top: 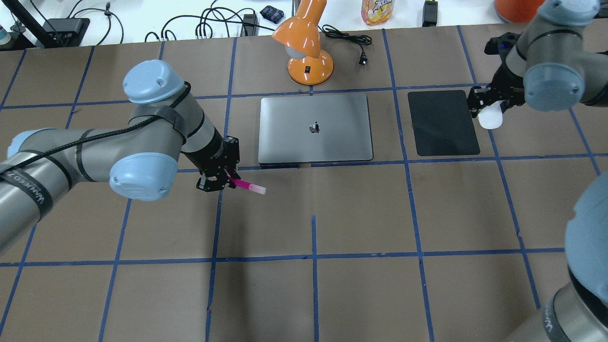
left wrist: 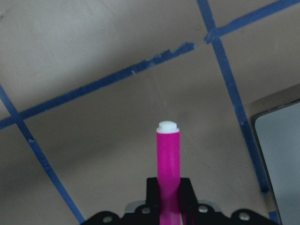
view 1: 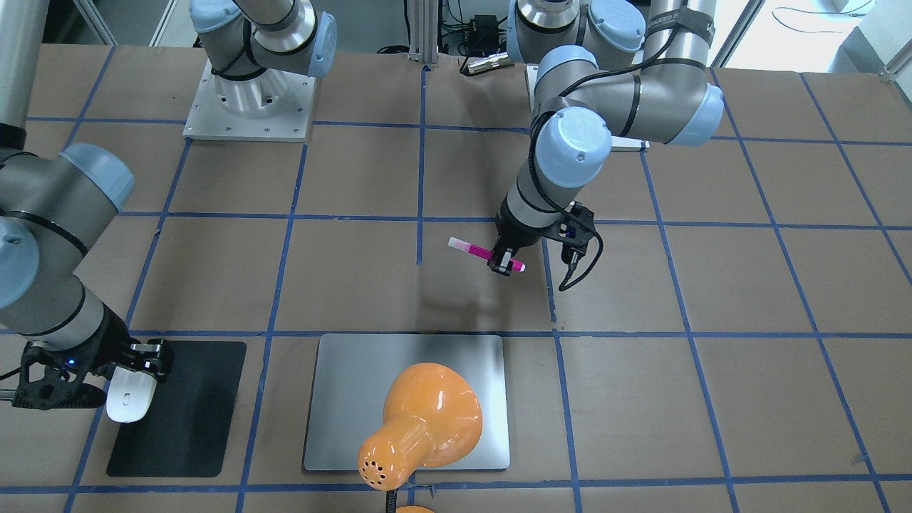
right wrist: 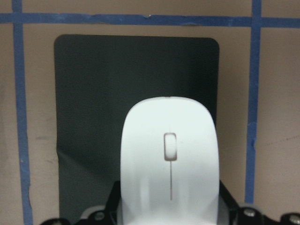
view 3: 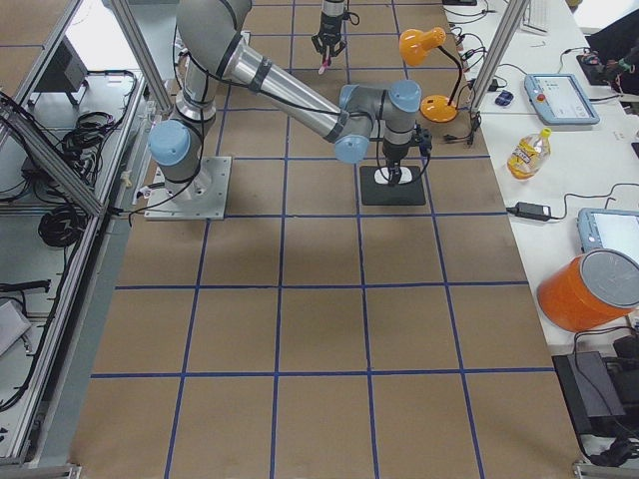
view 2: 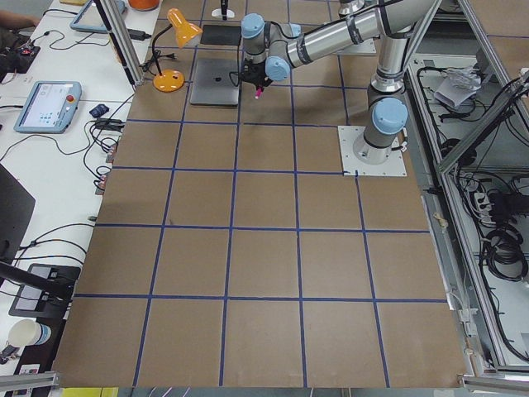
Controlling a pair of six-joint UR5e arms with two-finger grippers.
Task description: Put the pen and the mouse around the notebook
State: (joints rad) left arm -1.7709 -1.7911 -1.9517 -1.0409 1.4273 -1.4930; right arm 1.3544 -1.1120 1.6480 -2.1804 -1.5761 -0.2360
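Note:
The silver-grey notebook (top: 315,128) (view 1: 410,399) lies flat at the table's far middle. My left gripper (top: 219,182) (view 1: 504,262) is shut on the magenta pen (top: 244,185) (view 1: 486,254) (left wrist: 168,164), holding it above the table near the notebook's near-left corner. My right gripper (top: 489,107) (view 1: 139,367) is shut on the white mouse (top: 490,118) (view 1: 131,398) (right wrist: 169,161), which hangs over the right edge of the black mat (top: 443,122) (view 1: 182,413) (right wrist: 103,93).
An orange desk lamp (top: 308,45) (view 1: 420,420) stands just beyond the notebook, its cord bundled beside it near the table's far edge. Blue tape lines grid the brown table (top: 361,213). A bottle (top: 376,10) and cables lie beyond the far edge.

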